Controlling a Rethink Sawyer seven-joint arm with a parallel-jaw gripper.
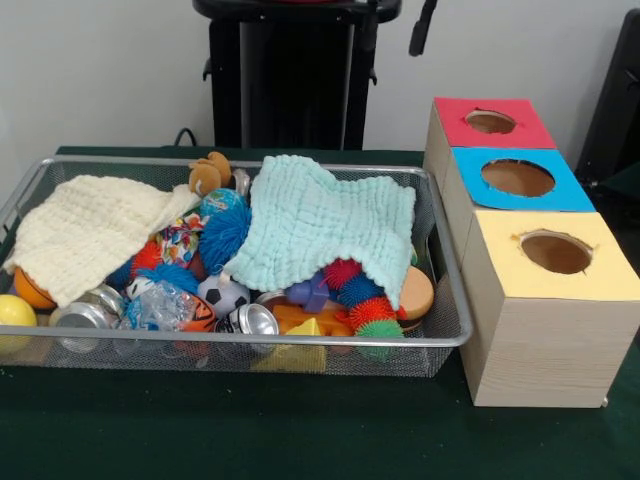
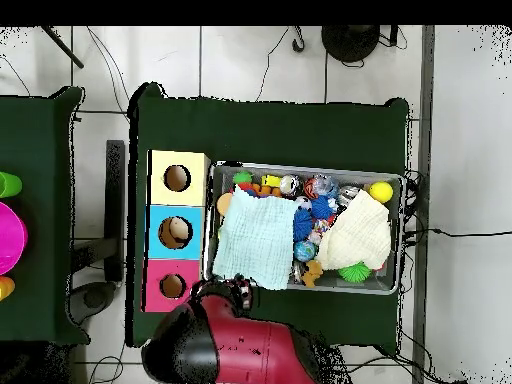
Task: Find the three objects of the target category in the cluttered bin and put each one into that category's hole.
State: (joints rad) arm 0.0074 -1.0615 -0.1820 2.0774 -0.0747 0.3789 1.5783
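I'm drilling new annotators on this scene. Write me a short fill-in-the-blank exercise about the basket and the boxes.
1. The mint-green cloth lies inside the wire ____.
2. In the front view, the box nearest the camera has a ____ surround around its hole.
3. The middle hole has a ____ surround.
4. The cream cloth lies at the end of the basket ____ from the boxes.

Missing words: basket; yellow; blue; farthest

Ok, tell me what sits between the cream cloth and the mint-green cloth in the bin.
In the front view, a blue spiky ball and a blotched cloth piece lie between the cream cloth and the mint-green cloth, with a brown plush toy behind.
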